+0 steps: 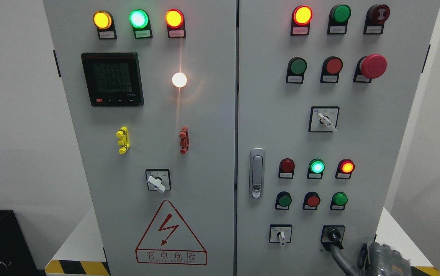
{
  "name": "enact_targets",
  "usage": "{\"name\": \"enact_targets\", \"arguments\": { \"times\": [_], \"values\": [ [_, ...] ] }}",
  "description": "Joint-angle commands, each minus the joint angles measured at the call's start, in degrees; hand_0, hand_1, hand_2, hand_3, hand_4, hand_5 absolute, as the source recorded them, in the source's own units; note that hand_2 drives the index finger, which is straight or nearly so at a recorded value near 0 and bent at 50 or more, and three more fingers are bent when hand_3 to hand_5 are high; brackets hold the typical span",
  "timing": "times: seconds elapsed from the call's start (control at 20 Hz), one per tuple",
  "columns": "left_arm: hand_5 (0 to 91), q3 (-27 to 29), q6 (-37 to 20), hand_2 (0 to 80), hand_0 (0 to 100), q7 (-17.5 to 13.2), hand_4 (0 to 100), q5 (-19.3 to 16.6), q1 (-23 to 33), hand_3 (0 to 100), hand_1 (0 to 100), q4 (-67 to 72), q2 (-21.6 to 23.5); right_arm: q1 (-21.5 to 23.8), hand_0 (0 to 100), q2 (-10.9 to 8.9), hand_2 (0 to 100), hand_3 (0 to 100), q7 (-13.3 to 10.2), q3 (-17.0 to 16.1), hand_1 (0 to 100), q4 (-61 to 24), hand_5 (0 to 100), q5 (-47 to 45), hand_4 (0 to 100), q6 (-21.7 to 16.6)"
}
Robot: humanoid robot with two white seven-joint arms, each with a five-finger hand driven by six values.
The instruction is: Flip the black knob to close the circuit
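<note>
Head view of a grey two-door electrical cabinet (204, 115). You find the black knob (333, 234), the object of the task, at the lower right of the right door, in a square black bezel just right of a white-handled selector switch (281, 235). Its pointer appears to sit angled toward the lower right, though the labels around it are too small to read, so you cannot tell from the knob alone whether the circuit is closed.

The right robot hand (380, 258) enters at the bottom edge, right of the middle. One dark finger (337, 256) reaches up to the knob's lower edge and appears to touch it; the rest of the hand is cut off by the frame. You cannot tell whether the fingers are curled or spread, nor whether the knob is actually pinched. The left robot hand does not show.

Above the knob, note the row of three indicator lamps (316, 167): the left one dark, the middle green and the right red-orange both lit. On the left door sit a digital meter (112, 79) and a lightning warning triangle (170, 234).

Judged progress: the approach looks complete and contact seems made; the turn itself is either under way or not yet done. What remains for you is to confirm the knob's final position and withdraw the hand.
</note>
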Motion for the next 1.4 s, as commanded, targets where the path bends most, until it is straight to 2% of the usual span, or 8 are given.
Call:
{"name": "enact_targets", "arguments": {
  "times": [0.0,1.35],
  "values": [
    [0.0,0.0,-0.04,0.0,12,0.0,0,0.0,1.23,0,56,-1.32,-0.01,-0.22,0,-0.08,83,99,-0.05,-1.04,2,0.09,94,-0.11,88,0.12],
    [0.0,0.0,-0.04,0.0,12,0.0,0,0.0,1.23,0,56,-1.32,-0.01,-0.4,0,-0.52,83,99,0.04,-0.51,2,-0.35,93,-0.9,87,-0.32]
  ]
}}
